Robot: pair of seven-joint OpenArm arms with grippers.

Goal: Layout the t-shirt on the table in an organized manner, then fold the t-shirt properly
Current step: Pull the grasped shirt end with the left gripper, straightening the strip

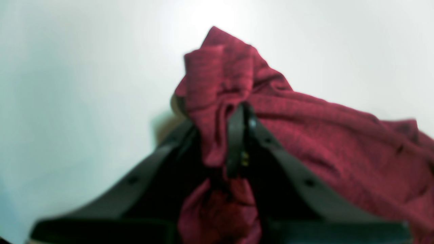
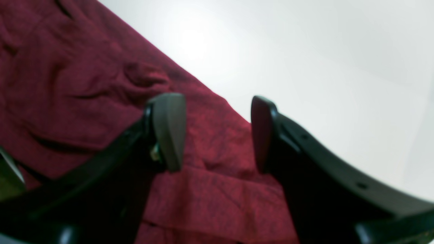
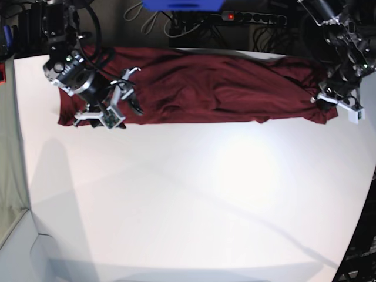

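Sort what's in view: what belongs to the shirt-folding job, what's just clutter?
Job:
- t-shirt, spread along the far edge
- table
- left gripper, shut on a bunched end of the shirt
- right gripper, open over the shirt's edge

Clutter:
- power strip behind the table
- cables beside it

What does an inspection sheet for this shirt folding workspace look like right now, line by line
Surface: white table, bare in front of the cloth.
Job's things: maroon t-shirt stretched in a wrinkled band along the far edge.
Clutter: nothing seen.
Grippers: left gripper pinched shut on a bunched shirt end; right gripper open over the other end, holding nothing.
Cables: black cables loop along the right arm; more behind the table.
Surroundings: power strip with a red light, behind the far edge.
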